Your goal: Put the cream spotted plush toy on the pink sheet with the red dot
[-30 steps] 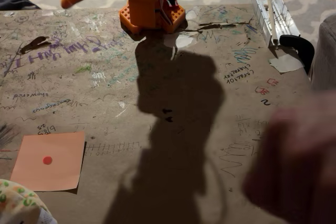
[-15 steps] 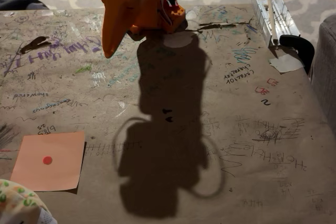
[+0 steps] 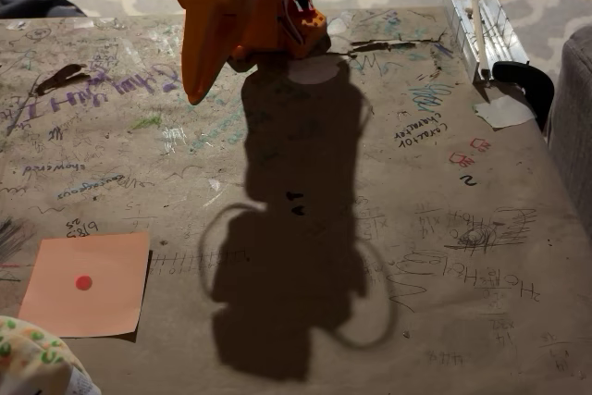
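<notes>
Cream spotted plush toy [image 3: 32,363]: bottom-left corner of the fixed view, cut off by the frame edge, green and orange spots showing; just below the sheet's lower-left corner, contact with it not clear.
Pink sheet with the red dot [image 3: 102,265]: flat on the bench [image 3: 444,321] at lower left, nothing resting on top, dot near centre.
Claw [image 3: 196,90]: orange, tapering to a point aimed down at the bench near the top edge, well apart from toy and sheet; fingers seen as one wedge, so opening impossible to tell; nothing seen held.
Bench: brown, covered in scribbled writing, large arm shadow down the middle.
</notes>
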You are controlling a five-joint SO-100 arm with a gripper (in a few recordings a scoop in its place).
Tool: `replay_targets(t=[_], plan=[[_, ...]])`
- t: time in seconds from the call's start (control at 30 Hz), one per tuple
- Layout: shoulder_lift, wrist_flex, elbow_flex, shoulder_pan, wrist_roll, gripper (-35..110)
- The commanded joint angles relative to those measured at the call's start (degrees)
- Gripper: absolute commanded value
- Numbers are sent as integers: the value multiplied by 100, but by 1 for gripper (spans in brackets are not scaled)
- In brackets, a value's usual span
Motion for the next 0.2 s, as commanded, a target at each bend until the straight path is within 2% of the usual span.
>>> replay_targets(t=[0.0, 0.17], plan=[[88, 97, 88, -26, 35, 0], [88, 97, 88, -44, 0, 0]])
